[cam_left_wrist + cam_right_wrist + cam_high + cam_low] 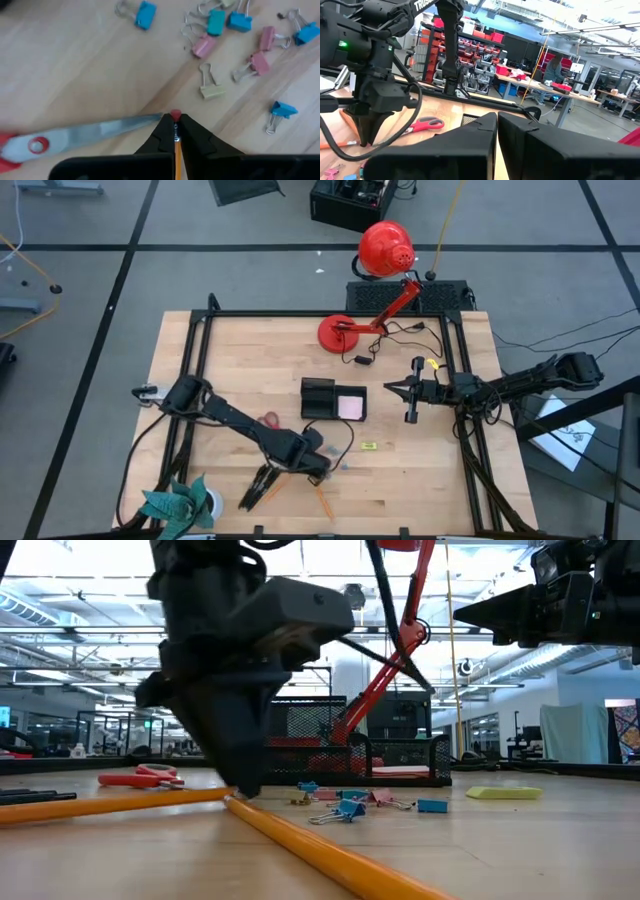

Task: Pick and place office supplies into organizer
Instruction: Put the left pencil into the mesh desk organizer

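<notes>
A wooden bench (240,360) with a black frame fills the room's middle, seen from above. Clock directions below take 12 o'clock as the far edge, where the red lamp (385,250) leans over its round base.

The left arm reaches from the 9 o'clock edge toward 6 o'clock. Its claw (175,119) points down at the bench with its tips pressed together on the red eraser end of an orange pencil (330,858); the pencil runs between the two fingers. The pencil's long body lies flat on the wood.

The right arm comes in from 3 o'clock and hangs above the bench. Its claw (392,388) is closed, holding nothing, and points toward the centre.

The organizer (333,398), a black tray, sits at the centre. A pink notepad (350,407) lies in its 3 o'clock side.

A teal plant (178,505) stands in the 7 o'clock corner.

Red-handled scissors (75,136) lie flat just beside the left claw, the blade tip near the pinched pencil. Dark pens (260,486) lie together at 6 o'clock, next to the left claw.

Small binder clips (227,30) in blue, teal, pink and pale yellow are scattered on the wood near the left claw. A small yellow piece (369,446) lies at about 5 o'clock from the organizer.
</notes>
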Available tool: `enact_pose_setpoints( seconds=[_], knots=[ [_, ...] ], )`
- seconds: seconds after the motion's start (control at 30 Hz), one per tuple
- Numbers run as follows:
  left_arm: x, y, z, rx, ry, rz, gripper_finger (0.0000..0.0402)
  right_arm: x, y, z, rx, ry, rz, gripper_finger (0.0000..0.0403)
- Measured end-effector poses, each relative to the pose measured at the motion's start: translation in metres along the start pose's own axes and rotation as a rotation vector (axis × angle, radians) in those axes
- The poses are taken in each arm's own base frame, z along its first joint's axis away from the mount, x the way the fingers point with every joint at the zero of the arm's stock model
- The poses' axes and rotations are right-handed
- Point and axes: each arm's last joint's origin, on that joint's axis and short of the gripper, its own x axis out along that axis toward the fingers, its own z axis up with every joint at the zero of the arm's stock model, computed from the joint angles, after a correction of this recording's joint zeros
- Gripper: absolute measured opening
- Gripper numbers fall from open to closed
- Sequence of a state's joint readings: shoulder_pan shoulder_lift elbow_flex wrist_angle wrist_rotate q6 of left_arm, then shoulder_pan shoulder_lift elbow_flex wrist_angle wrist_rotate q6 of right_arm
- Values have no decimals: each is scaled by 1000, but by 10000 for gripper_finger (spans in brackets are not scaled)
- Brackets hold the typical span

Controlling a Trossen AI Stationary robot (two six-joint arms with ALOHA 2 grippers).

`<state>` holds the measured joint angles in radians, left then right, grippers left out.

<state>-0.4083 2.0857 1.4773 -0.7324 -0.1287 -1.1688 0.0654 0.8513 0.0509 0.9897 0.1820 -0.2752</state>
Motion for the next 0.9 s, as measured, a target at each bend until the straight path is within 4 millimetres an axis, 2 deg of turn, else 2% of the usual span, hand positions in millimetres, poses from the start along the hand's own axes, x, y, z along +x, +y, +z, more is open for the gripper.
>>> enact_pose_setpoints(
  seconds=[0.23,0.43,0.57,0.7,0.9],
  knots=[
    [-13,-10,10,126,-9,-51,28,0,0,0,0,0,0,9],
    [-34,-24,26,250,-60,-125,10,0,0,0,-1,0,0,9],
    [-52,-32,43,403,-139,-159,7,0,0,0,-1,0,0,9],
    [-71,-36,64,551,-260,-135,29,0,0,0,0,0,0,9],
    [-112,-40,98,705,-451,-83,38,0,0,0,0,0,0,9]
  ],
)
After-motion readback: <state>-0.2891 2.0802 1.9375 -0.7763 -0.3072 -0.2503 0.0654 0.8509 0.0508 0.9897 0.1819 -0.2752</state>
